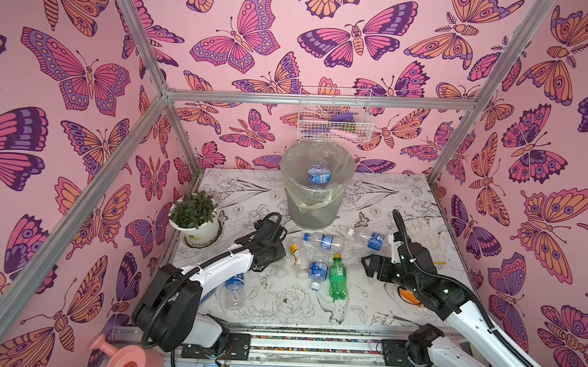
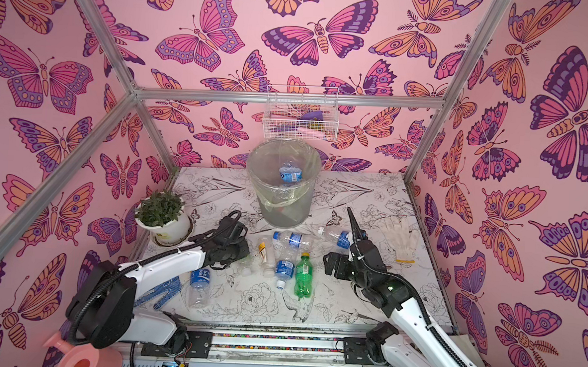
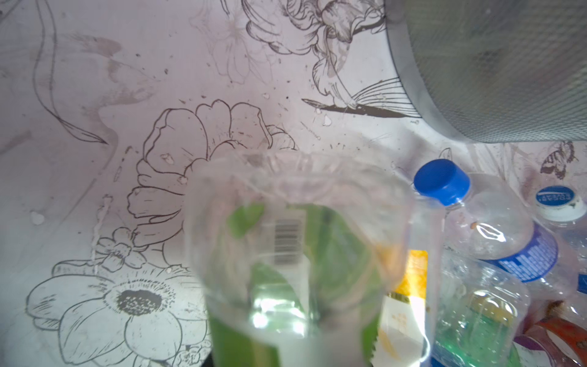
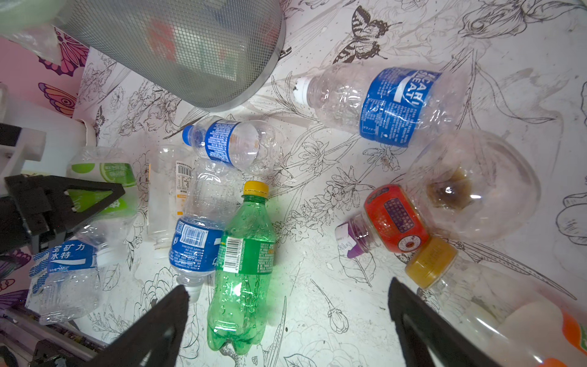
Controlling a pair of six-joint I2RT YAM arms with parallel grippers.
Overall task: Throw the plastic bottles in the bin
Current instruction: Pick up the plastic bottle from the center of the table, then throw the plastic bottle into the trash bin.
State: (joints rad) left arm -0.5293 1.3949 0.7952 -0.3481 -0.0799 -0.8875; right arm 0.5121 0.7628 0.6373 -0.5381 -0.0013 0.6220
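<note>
While the worktop (image 1: 383, 299) carries the bin (image 1: 313, 209) at its back, one blue-labelled bottle (image 1: 319, 176) inside, the left gripper (image 1: 274, 256) is clenched on a clear green-labelled bottle (image 3: 301, 254) and the right gripper (image 4: 287, 287) hangs released above the plastic bottles (image 4: 243, 254) lying nearby.

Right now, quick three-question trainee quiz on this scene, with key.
1. True or false: the right gripper is shut on a bottle.
2. The left gripper is shut on: A) a glove B) the clear bottle with a green label C) the all-green bottle.
3. In both top views, what colour is the label on the topmost bottle in the bin?
Key: 1 false, it is open; 2 B; 3 blue.
</note>
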